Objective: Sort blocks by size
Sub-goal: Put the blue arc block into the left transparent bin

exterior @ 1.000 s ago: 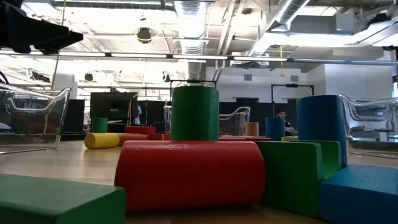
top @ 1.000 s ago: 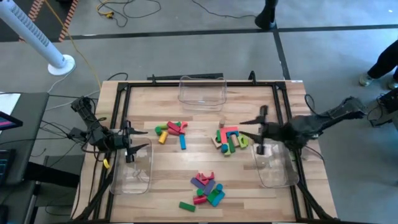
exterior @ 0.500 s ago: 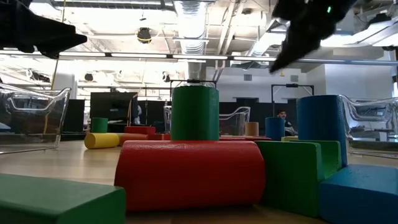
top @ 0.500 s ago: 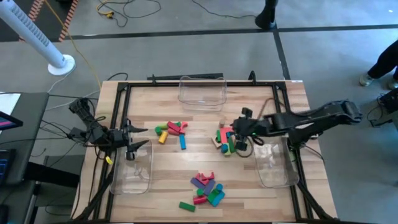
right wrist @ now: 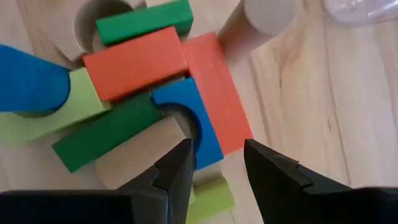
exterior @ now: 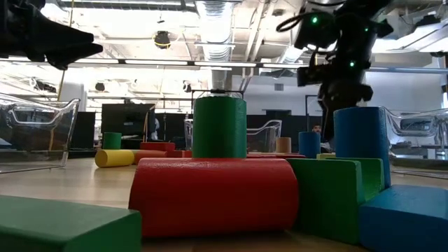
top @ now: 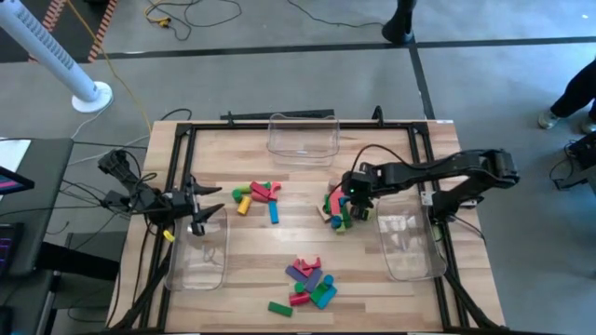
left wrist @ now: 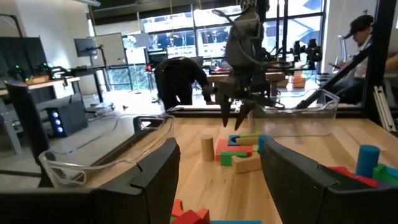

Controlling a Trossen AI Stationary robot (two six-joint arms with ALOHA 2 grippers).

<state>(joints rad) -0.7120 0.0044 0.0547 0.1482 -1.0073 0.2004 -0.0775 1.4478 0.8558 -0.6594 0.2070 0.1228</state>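
The right gripper [top: 351, 192] hangs right of centre over a cluster of blocks [top: 339, 208], jaws parted and empty, still above the blocks without touching them. The left gripper [top: 207, 207] waits at centre left above a clear bin [top: 197, 267], jaws spread wide, holding nothing.
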